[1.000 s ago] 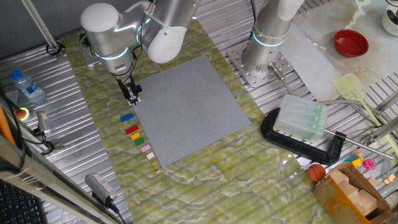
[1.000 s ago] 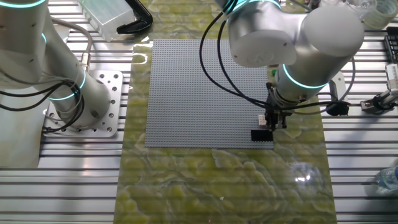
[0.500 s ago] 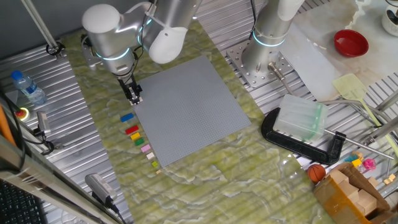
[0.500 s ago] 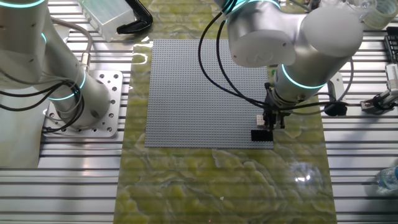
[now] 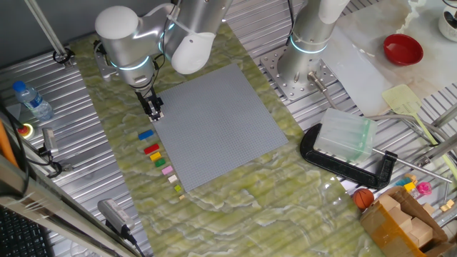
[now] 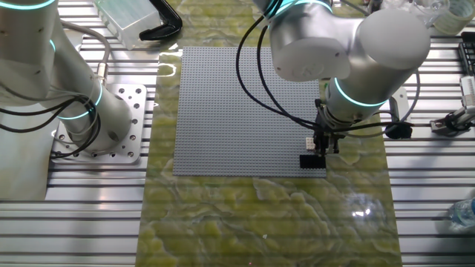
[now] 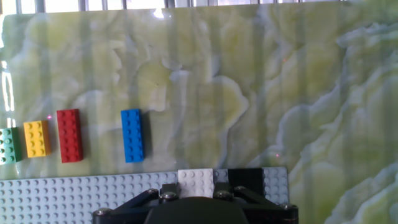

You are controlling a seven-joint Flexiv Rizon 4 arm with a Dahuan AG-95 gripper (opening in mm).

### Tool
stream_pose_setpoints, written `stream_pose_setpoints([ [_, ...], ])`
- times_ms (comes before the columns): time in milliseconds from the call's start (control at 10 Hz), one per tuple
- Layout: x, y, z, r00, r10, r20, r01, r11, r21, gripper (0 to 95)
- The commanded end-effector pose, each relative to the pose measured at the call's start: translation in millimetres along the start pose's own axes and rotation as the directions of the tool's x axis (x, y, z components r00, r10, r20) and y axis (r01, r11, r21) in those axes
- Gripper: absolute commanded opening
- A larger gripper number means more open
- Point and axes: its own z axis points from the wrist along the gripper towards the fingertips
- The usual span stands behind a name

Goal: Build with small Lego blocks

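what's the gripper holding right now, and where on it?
Cannot be told. The gripper sits right at the white block and black block on the baseplate's edge; its fingertips can be seen down at the white block, but not whether they grip it.

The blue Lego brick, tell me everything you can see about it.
The blue Lego brick is a long two-by-six piece of glossy plastic, studs up, lying flat on the green marbled mat. It sits apart from everything, just off the grey baseplate edge, with the red brick beside it. The gripper is not touching it.
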Motion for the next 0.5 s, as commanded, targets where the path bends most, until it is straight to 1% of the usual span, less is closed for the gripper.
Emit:
stream_pose_setpoints([
  [100, 0.3, 0.0, -0.2, 1.0, 0.0, 0.0, 0.0, 1.0, 0.0, 19.0],
  [500, 0.0, 0.0, 0.8, 1.0, 0.004, -0.002, -0.004, 1.0, 0.0, 19.0],
])
